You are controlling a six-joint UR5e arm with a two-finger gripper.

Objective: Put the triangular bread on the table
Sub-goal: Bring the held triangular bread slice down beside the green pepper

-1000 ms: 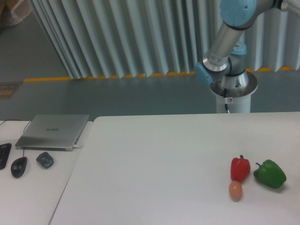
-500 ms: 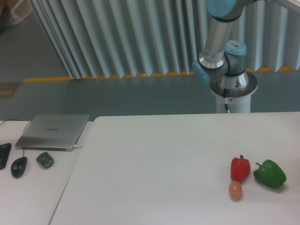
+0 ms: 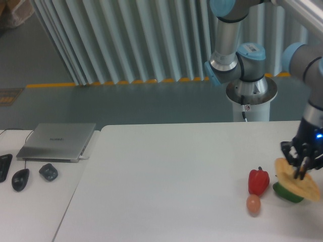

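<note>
Fixed camera: the gripper (image 3: 302, 164) moves in sideways at the far right edge, its fingers (image 3: 303, 168) closed on the triangular bread (image 3: 298, 185). The golden wedge hangs just below the fingers, its long axis slanting down to the right, overlapping the green pepper (image 3: 285, 193). Bare table (image 3: 171, 186) lies left of the fingers, beyond the red pepper (image 3: 258, 181) and 1 egg-shaped toy (image 3: 253, 204).

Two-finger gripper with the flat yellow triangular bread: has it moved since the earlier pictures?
Yes. The gripper was out of view earlier; now it hangs at the right edge, holding the triangular bread over the green bell pepper, right of the red pepper.
</note>
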